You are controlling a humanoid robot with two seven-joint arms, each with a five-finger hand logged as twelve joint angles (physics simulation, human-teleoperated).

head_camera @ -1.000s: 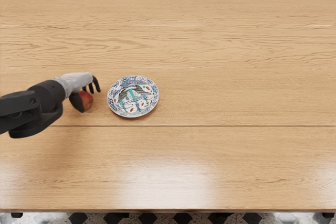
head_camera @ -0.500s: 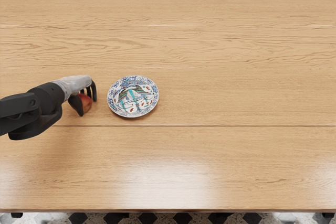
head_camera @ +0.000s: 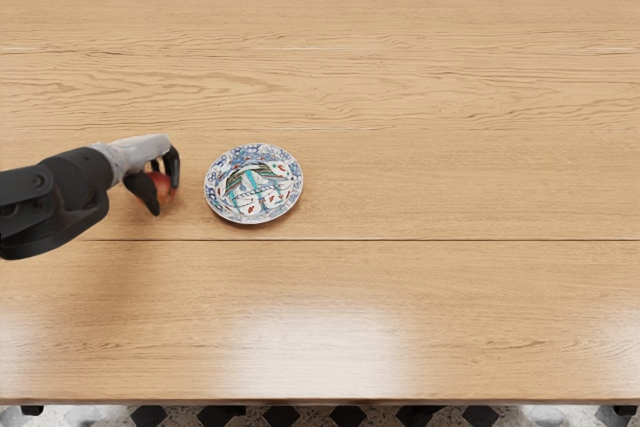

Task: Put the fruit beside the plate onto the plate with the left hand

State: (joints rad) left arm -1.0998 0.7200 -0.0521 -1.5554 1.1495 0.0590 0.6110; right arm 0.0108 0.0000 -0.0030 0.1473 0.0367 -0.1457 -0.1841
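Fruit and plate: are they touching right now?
Apart. The head view shows bare table between the fruit, gripped by the left hand, and the plate.

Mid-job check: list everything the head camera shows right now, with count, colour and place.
Light wooden table: one, pale brown, fills nearly the whole view.
Round patterned ceramic plate: one, blue, teal and white with small red marks, on the table left of centre.
Small round fruit: one, red, just left of the plate, not on it, enclosed by the fingers.
Left hand: one, grey with black fingers curled around the fruit; its dark arm comes in from the left edge.
Right hand: not in view.
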